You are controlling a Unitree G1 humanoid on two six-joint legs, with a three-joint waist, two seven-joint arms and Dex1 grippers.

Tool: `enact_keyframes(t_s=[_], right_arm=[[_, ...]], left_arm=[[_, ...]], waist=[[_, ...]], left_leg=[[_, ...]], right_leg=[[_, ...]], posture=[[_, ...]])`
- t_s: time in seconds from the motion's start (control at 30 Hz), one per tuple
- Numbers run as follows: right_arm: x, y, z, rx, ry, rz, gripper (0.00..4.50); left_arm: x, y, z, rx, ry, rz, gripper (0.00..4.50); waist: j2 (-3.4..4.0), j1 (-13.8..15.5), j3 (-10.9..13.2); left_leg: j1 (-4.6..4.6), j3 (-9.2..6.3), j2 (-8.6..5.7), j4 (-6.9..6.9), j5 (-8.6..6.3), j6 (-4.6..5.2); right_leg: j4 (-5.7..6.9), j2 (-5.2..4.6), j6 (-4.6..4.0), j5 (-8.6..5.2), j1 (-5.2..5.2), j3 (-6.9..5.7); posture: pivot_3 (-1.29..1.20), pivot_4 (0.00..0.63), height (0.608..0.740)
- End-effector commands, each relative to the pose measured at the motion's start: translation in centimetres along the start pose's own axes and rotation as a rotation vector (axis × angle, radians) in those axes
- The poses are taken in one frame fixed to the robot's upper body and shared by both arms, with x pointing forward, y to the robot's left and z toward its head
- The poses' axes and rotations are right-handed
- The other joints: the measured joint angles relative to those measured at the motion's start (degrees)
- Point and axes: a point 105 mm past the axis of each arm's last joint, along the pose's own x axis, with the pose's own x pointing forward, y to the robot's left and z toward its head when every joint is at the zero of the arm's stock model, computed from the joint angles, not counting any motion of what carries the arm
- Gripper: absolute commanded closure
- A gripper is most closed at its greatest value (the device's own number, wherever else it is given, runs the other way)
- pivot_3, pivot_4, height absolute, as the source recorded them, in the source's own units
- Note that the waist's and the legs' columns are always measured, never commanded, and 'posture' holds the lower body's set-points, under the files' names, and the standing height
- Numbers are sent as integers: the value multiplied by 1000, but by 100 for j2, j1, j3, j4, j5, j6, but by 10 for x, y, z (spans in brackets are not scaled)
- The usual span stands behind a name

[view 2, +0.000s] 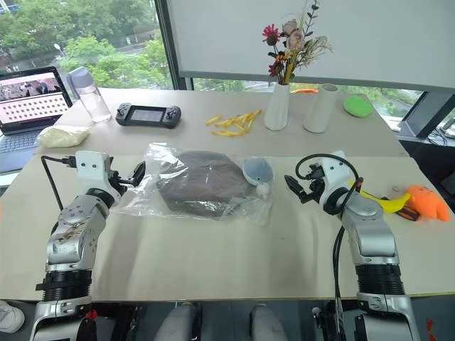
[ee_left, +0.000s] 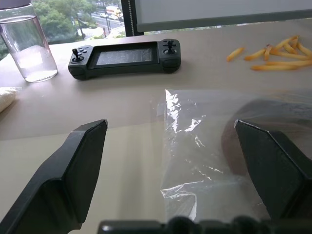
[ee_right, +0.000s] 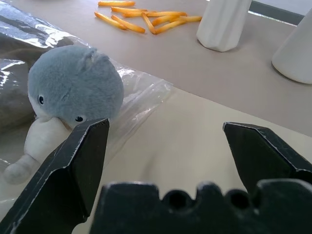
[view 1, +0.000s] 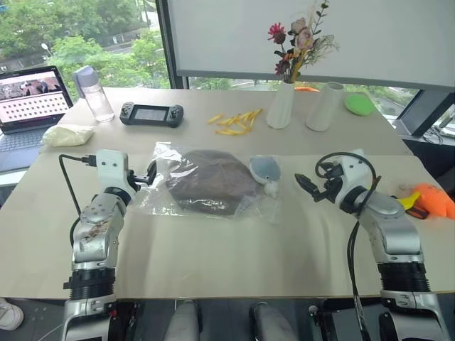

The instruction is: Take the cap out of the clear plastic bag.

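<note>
While both arms rest low over the table, the scene reads so:

Cap: the dark brown cap [view 1: 210, 183] lies flat inside the clear plastic bag [view 1: 165, 190], at the middle of the pale table [view 1: 234, 256].
Bag: crinkled and shiny, it spreads wider than the cap on every side; its left edge lies just in front of the left gripper [view 1: 146, 176].
Left gripper: its 2 black fingers stand wide apart and hold nothing; in the left wrist view the bag's edge lies between them, untouched.
Right gripper: the right gripper [view 2: 297, 187] is spread just as wide, empty, near the bag's right end but apart from it.
Plush toy: a small grey-blue plush toy [ee_right: 73, 90] rests on the bag's right end, beside the cap.
Behind: a black game controller [view 1: 151, 114], a water bottle [view 1: 94, 94], scattered fries [view 1: 235, 121], 2 white vases [view 1: 280, 105], 1 with flowers.
Left edge: an open laptop [view 1: 30, 99] and a white lumpy pouch [view 1: 67, 133].
Right edge: an orange toy [view 1: 435, 200].
</note>
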Motion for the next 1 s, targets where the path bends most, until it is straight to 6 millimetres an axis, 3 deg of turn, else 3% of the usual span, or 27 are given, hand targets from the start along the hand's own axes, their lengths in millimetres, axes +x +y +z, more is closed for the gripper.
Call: enact_keyframes(t_s=[0.03,0.17,0.3,0.43,0.5,0.6,0.67,0.77,0.9,1.0], right_arm=[[-8,-7,21,-38,-71,21,13],[-16,-4,56,-61,-144,177,13],[-21,33,88,3,-194,447,13],[-23,71,102,-16,-172,661,13],[-17,82,102,-26,-149,697,13],[10,79,100,-115,-143,589,13],[29,74,101,-157,-149,509,13],[42,76,101,-167,-152,522,13],[60,72,80,-191,-99,514,13],[73,70,50,-136,1,514,13]], left_arm=[[-2,2,27,-35,-56,-119,0],[-13,-7,51,22,-24,-410,0],[-34,-24,73,78,-12,-663,0],[-69,-39,86,145,52,-909,0],[-83,-40,81,172,129,-970,0],[-95,-41,77,203,182,-1007,0],[-97,-44,77,201,185,-1012,0],[-99,-47,80,197,174,-1012,0],[-102,-47,82,209,179,-1012,0],[-102,-47,82,225,179,-1000,0]], waist=[[0,-1,0],[1,-24,3],[2,-101,3],[-1,-169,4],[0,-189,5],[1,-180,6],[1,-178,6],[0,-143,7],[-1,-131,7],[-1,-157,8]], left_leg=[[0,0,0,0,0,0],[-11,0,1,-1,0,0],[0,3,4,-3,0,-1],[0,1,11,-14,0,-1],[3,3,11,-21,-1,-1],[7,6,13,-26,0,-1],[9,6,14,-22,0,-1],[7,6,14,-20,-1,-1],[0,6,12,-26,0,-1],[1,6,11,-33,-1,-1]], right_leg=[[0,0,0,0,0,0],[3,2,0,-2,-15,-1],[-2,-1,17,-15,-4,0],[2,2,9,-22,-11,-4],[2,-1,0,-26,-12,-4],[4,-1,-31,-49,-17,-5],[9,-1,-36,-56,-18,-8],[8,-2,-36,-55,-17,-10],[6,-2,-35,-50,-17,-10],[5,-1,-25,-27,-19,-10]], posture=[[0,150,740],[0,150,740],[0,150,740],[0,150,740],[0,150,740],[0,150,740],[0,150,740],[0,150,740],[0,150,740],[0,150,740]])
